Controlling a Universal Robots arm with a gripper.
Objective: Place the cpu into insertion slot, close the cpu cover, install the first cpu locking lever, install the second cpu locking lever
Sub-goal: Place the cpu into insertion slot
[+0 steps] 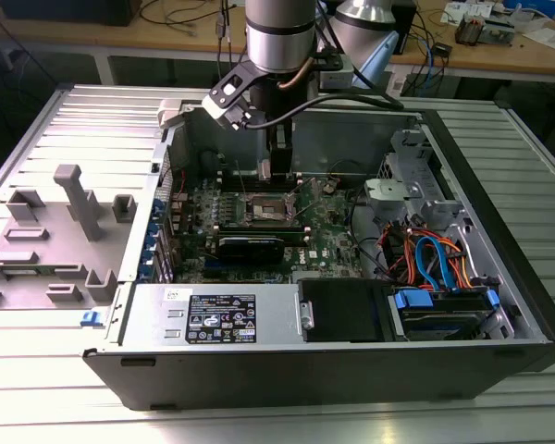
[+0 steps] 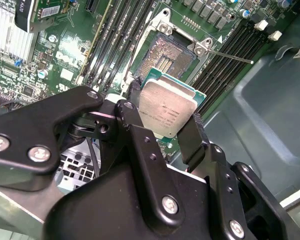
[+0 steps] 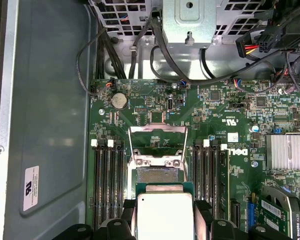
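Two black fingers point(image 2: 189, 140) of the gripper point(image 2: 164, 116) clamp the small silver-topped square cpu point(image 2: 167, 105), poised just short of the uncovered brownish-gold insertion slot point(image 2: 165, 57) ahead.

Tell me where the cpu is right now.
In both wrist views the cpu is clamped in the gripper, held close to the open insertion slot on the green motherboard.

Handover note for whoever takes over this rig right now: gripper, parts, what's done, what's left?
The gripper is shut on the cpu, held just above the insertion slot.
The slot is bare, its contacts showing.
The cpu cover is open.
Done: chip picked up.
Left: seating it, closing the cover, both locking levers.
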